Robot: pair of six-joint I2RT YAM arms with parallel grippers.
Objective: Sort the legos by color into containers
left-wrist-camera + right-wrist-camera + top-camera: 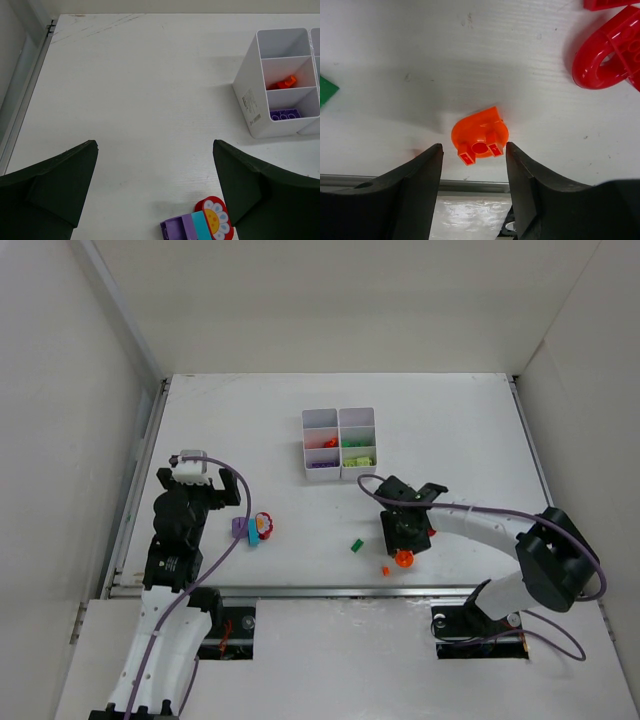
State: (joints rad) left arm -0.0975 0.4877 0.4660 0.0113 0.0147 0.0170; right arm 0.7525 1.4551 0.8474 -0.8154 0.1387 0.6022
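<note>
A: Right against the lens, the right gripper is half spread and pinching nothing. What worries you?

B: The worktop first. Its near edge runs just behind those jaws, so anything squeezed out backwards could skid off onto the rail.

A: And the left gripper?

B: It's spread wide and empty, well apart from the tray. I see no hazard there, though the purple-teal-flower clump just beside it is not yet sorted.

A: The tray itself?

B: It stands farther up the worktop from the right gripper, so a weak hold might drop the piece on the way. Its left column already holds red-orange bits and purple bricks.

A: Smaller things?

B: The red ring lies near, and a careless swing could knock it. Nearest is the orange piece, lying on the worktop barely inside the fingertips. It's rounded, so I'd judge that closing may pop it forward rather than grip it.
</note>
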